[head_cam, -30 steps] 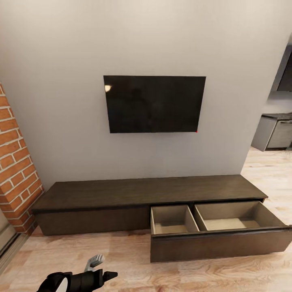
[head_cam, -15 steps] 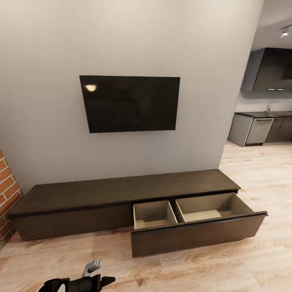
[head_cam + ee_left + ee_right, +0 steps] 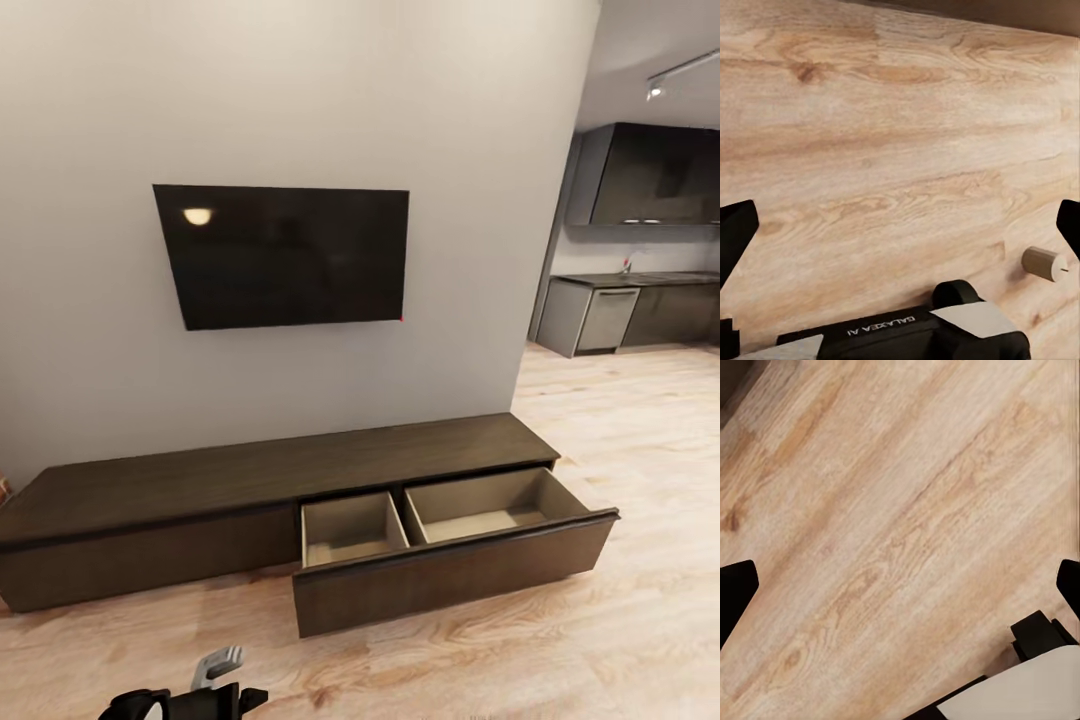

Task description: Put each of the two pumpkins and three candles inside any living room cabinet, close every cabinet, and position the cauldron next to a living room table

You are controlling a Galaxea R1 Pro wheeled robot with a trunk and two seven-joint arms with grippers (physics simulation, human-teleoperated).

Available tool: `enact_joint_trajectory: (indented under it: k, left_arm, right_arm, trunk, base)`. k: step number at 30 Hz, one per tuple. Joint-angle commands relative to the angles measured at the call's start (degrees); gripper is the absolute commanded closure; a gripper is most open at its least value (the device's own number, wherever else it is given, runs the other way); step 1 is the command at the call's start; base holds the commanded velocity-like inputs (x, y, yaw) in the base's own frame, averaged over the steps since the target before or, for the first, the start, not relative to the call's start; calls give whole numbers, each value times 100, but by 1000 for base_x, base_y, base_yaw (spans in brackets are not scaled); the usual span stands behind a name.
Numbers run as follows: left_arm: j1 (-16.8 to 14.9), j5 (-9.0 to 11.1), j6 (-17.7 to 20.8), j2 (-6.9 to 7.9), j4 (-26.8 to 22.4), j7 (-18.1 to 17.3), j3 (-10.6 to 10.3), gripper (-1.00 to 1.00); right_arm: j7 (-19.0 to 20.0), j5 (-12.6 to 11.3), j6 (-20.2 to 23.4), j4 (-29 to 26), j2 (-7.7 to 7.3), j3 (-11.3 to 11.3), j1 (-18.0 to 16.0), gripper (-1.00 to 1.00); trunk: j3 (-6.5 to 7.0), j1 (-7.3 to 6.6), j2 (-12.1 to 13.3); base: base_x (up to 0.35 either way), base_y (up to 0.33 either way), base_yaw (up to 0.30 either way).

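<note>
The cabinet (image 3: 240, 478) is a long low dark-brown unit against the grey wall under a television. Its right-hand drawer (image 3: 450, 572) is pulled out, and both pale compartments look empty. A small beige candle (image 3: 1045, 263) lies on its side on the wooden floor, close to one finger of my left gripper (image 3: 900, 225). That gripper is open over bare floor. My right gripper (image 3: 900, 585) is open too, above floorboards, holding nothing. My left arm (image 3: 180, 700) pokes in at the head view's lower edge. The pumpkins, the cauldron and the table are out of view.
A black television (image 3: 285, 255) hangs on the wall above the cabinet. To the right, the wall ends and the wooden floor (image 3: 640, 450) runs on into a kitchen with grey units (image 3: 600, 318). The pulled-out drawer juts over the floor in front of the cabinet.
The whole head view has shifted: the camera turned right and drew back, so the cabinet and television sit further left, the brick wall has left the picture and more kitchen shows.
</note>
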Motion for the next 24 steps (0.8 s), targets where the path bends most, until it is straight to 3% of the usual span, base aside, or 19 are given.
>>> enact_joint_trajectory:
  k: [1, 6, 14, 24]
  left_arm:
    - [-1, 74, 30, 0, -7, 261, -15, -100]
    - [-1, 313, 29, 1, -3, 814, -14, -100]
    - [-1, 380, 29, 16, 0, 884, 1, -100]
    - [-1, 365, 13, 7, -6, 905, 168, -100]
  right_arm:
    - [-13, -56, -20, -2, -2, 48, -4, -100]
    - [-14, -56, -21, -2, -2, 48, -4, -100]
    - [-13, -56, -21, -2, -2, 48, -4, -100]
    - [-13, -48, -21, -2, 4, 49, -4, -100]
  trunk:
    - [-6, 0, -3]
    - [-6, 0, -3]
    - [-6, 0, -3]
    - [-6, 0, -3]
  base:
    - [0, -3, -281]
    - [0, -1, -122]
    - [-23, 0, -10]
    - [-271, -79, 0]
